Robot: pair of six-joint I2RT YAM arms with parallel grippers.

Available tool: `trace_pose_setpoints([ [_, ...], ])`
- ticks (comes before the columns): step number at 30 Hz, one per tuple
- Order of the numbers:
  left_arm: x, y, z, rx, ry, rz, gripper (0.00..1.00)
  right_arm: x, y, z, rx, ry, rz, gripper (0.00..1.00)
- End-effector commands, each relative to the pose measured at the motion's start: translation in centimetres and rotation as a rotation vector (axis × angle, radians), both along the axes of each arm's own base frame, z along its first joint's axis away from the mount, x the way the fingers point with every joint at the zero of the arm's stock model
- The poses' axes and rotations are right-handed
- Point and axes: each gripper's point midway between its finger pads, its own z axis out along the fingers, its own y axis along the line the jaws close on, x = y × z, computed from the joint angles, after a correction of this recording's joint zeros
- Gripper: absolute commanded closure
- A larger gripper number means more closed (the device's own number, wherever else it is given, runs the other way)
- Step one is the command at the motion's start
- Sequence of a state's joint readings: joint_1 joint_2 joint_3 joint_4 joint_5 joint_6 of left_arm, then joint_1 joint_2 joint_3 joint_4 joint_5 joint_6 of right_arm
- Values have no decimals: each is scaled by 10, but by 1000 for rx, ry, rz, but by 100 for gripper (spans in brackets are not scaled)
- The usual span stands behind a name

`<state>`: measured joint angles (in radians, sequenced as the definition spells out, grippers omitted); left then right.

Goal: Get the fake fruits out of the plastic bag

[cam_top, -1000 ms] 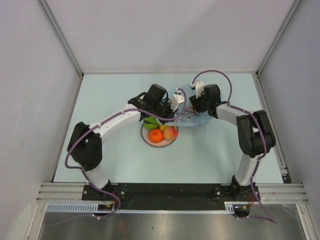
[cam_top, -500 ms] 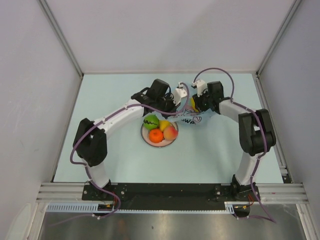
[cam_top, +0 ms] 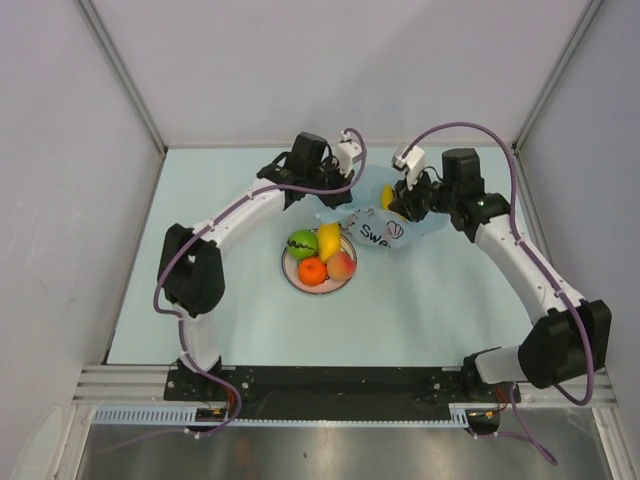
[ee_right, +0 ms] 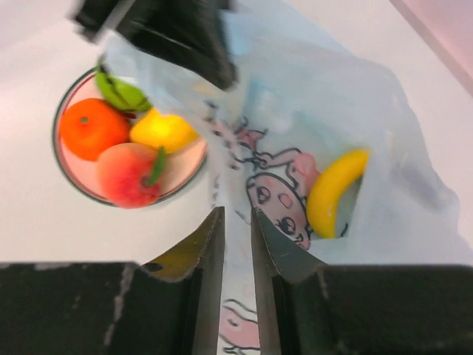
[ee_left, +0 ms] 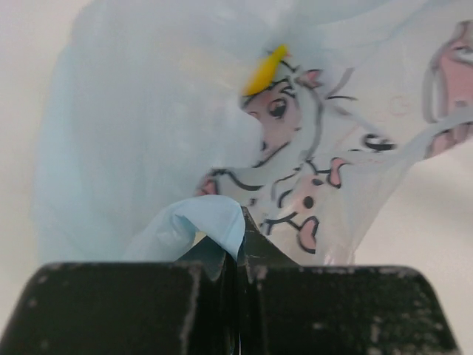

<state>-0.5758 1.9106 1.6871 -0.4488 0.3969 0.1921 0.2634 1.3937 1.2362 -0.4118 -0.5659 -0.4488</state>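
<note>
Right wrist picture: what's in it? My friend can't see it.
A yellow banana lies inside a thin light-blue plastic bag printed with pink cartoon figures. To the left, a round plate holds an orange, a peach-coloured fruit, a yellow fruit and a green one. The right arm's dark jaws stand slightly apart at the bottom.

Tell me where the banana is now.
The banana lies inside the plastic bag, on the right in the right wrist view, just beyond the right gripper; the plate is to its left.

Five fake fruits (cam_top: 312, 271), one bag (cam_top: 372, 232), one plate (cam_top: 318, 291).
</note>
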Motion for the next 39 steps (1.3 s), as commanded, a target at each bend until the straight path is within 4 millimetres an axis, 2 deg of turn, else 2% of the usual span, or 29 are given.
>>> trace_pose_setpoints([
  [1,-29,-17,44,-172,40,-67,100,-22,11,10,-87,-33,13,73],
  [2,-40,-16,42,-187,70,-90,100,-17,11,-2,-93,7,-5,72],
  [5,-51,-12,39,-204,127,-63,100,14,5,-22,-94,40,-127,73],
  [6,-54,-10,48,-214,112,-59,100,28,2,-37,-118,48,-165,74],
  [7,-59,-8,53,-231,128,-53,100,30,4,-43,-129,56,-165,75],
  [8,-64,-6,51,-230,132,-63,100,28,9,-52,-154,64,-142,75],
  [9,-68,-4,57,-235,116,-73,100,18,11,-74,-192,126,-130,76],
  [10,-69,-1,55,-218,102,-82,100,10,12,-84,-204,155,-123,75],
  [11,-66,1,56,-208,89,-67,100,-6,21,-95,-205,190,-107,75],
  [12,-63,3,56,-196,82,-54,100,-25,19,-107,-217,211,-103,75],
  [13,-61,5,52,-182,90,-44,100,-37,21,-113,-222,225,-90,74],
  [14,-57,6,59,-188,77,-44,100,-50,29,-116,-232,226,-52,72],
  [15,-55,6,58,-181,74,-47,100,-54,31,-118,-237,222,-42,68],
  [16,-50,6,53,-159,57,-49,100,-53,32,-120,-242,216,-40,58],
  [17,-46,6,53,-153,43,-48,100,-45,32,-119,-240,193,-63,48],
  [19,-39,6,50,-133,20,-49,100,-7,29,-111,-232,128,-134,27],
  [20,-37,5,47,-126,23,-52,100,7,29,-109,-222,128,-154,26],
  [22,-38,5,40,-114,38,-53,100,32,16,-107,-168,169,-226,26],
  [23,-39,4,34,-111,50,-59,100,50,15,-109,-149,183,-248,27],
  [26,-42,6,27,-98,67,-62,100,80,2,-117,-142,190,-306,32],
  [28,-44,7,24,-91,72,-66,100,92,-5,-123,-168,176,-315,34],
  [29,-44,7,22,-89,74,-66,100,95,-7,-135,-187,193,-317,34],
  [30,-44,7,21,-88,78,-61,100,101,-7,-135,-192,186,-319,34],
  [39,-39,2,23,-89,82,-51,100,118,-13,-169,-236,230,-358,36],
])
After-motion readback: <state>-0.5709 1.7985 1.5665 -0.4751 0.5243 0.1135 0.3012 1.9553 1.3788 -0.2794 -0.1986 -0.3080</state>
